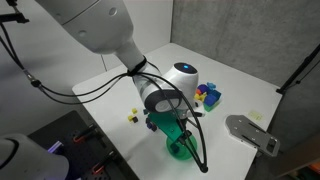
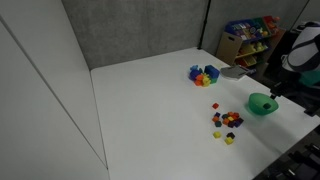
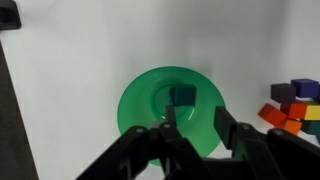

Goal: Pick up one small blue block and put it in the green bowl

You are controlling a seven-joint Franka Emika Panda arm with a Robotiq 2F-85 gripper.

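Note:
The green bowl (image 3: 168,108) fills the middle of the wrist view, and a small blue block (image 3: 182,95) lies inside it. My gripper (image 3: 196,126) hangs right above the bowl with its fingers apart and nothing between them. In both exterior views the gripper (image 1: 172,122) is over the bowl (image 1: 181,149) (image 2: 262,103) near the table's edge. Several more small cubes (image 2: 228,120) lie on the white table beside the bowl; two yellowish ones (image 1: 131,117) show past the arm.
A cluster of larger multicoloured blocks (image 2: 204,74) (image 1: 208,96) sits further back on the table. Red, purple and orange blocks (image 3: 293,106) show at the wrist view's right edge. A grey device (image 1: 251,133) lies near the bowl. A toy shelf (image 2: 250,40) stands beyond the table.

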